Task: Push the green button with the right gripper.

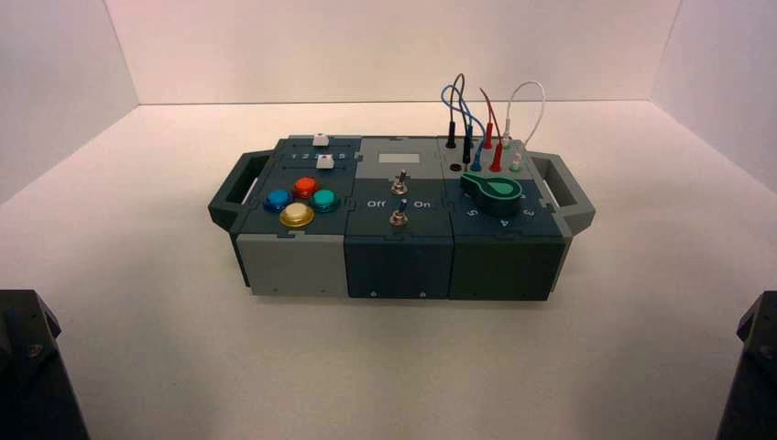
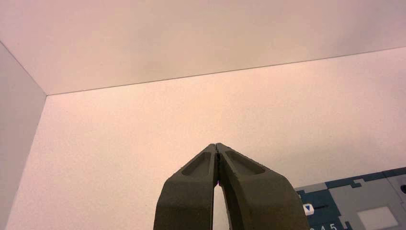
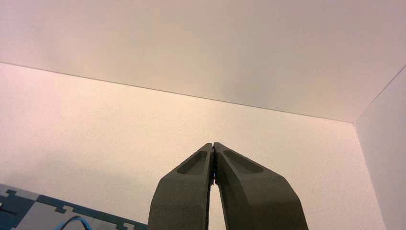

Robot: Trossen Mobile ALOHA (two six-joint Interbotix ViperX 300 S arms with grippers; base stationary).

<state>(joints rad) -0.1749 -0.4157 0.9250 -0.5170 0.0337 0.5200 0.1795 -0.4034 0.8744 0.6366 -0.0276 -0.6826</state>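
The green button [image 1: 323,199] is a small teal-green dome on the box's left module, to the right of the blue button [image 1: 278,200], behind the yellow button [image 1: 297,214] and in front of the red button [image 1: 305,187]. My right gripper [image 3: 213,145] is shut and empty, parked at the near right, far from the box; only the arm's dark body [image 1: 753,367] shows in the high view. My left gripper [image 2: 218,145] is shut and empty, parked at the near left, with its arm's body [image 1: 32,367] at the lower left corner.
The box [image 1: 399,266] stands mid-table with handles at both ends. It bears two toggle switches [image 1: 399,200] in the middle, a green teardrop knob [image 1: 490,191] and plugged wires [image 1: 486,137] on the right, and two white sliders [image 1: 321,151] behind the buttons. White walls enclose the table.
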